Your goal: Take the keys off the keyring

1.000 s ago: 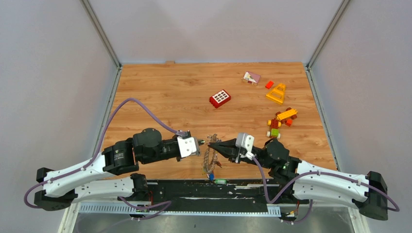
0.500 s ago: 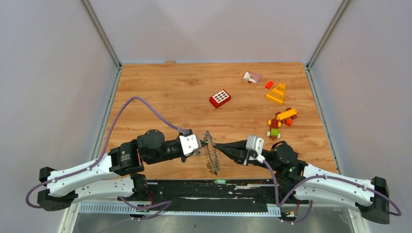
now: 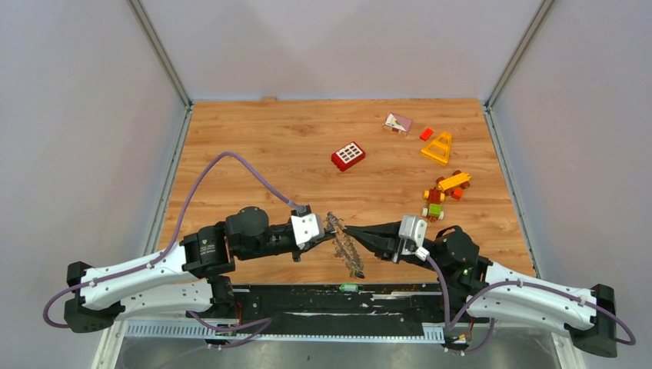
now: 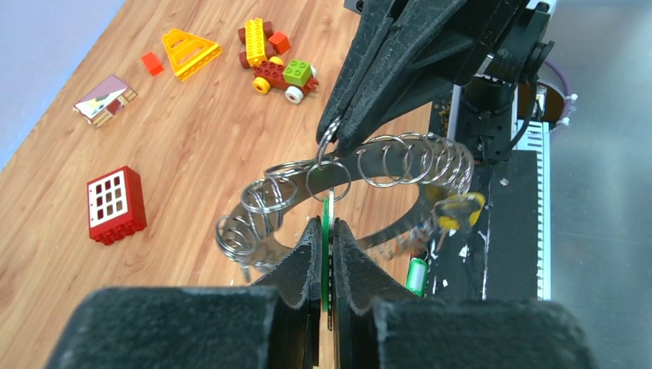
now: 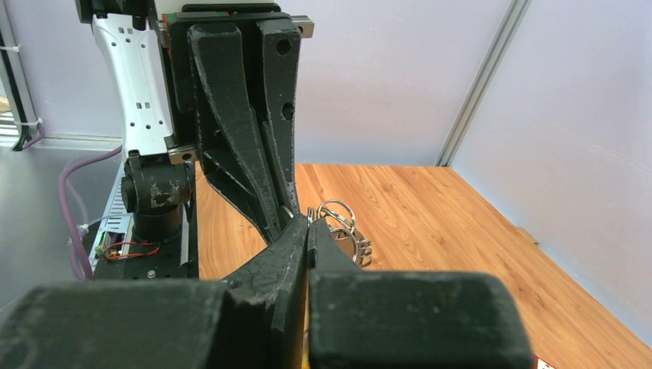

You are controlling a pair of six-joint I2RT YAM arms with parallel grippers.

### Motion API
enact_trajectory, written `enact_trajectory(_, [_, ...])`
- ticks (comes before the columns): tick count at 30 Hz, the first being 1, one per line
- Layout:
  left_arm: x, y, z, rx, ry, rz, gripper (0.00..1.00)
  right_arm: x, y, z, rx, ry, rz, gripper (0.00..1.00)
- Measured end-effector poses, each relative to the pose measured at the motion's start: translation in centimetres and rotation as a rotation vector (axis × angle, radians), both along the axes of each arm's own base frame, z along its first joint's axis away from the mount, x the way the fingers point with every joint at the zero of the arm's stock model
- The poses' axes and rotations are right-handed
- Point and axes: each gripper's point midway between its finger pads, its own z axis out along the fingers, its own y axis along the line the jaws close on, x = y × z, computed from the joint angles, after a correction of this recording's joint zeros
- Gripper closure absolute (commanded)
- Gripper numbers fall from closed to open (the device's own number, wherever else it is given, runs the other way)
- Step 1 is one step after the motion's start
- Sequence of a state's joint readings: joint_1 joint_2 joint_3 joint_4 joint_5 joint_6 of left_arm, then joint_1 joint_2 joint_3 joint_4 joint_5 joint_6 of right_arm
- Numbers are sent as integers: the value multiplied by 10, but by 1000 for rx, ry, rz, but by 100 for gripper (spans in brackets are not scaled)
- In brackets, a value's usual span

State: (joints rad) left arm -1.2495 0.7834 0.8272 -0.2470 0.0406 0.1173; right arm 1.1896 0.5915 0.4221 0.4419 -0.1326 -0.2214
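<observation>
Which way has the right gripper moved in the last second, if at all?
Yes. In the top view the right gripper shifted rightward: its tip lined up with the red brick's left edge, now with its middle.

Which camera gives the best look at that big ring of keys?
Left wrist: the keyring curves across the frame, its small loops distinct. From above it is a small jagged clump; the right wrist catches only a few loops.

left end effector (image 3: 326, 231); right end effector (image 3: 351, 231); both clamped on hanging keyring (image 3: 346, 249)
</observation>
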Motion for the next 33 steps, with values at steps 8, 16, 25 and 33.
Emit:
enact_trajectory(8, [0,-1,2,-11,5,-1,100,8,-4,-1,6,14,-46,100])
enact_trajectory(16, [2,-1,3,-14,1,10,100,16,-6,-9,-9,35,-92,100])
enact_trajectory(25, [7,1,3,-12,-6,38,100,21,-9,-11,-11,55,-124,100])
enact_trajectory(33, [10,3,6,-2,-32,52,100,22,-10,-14,-21,69,-136,100])
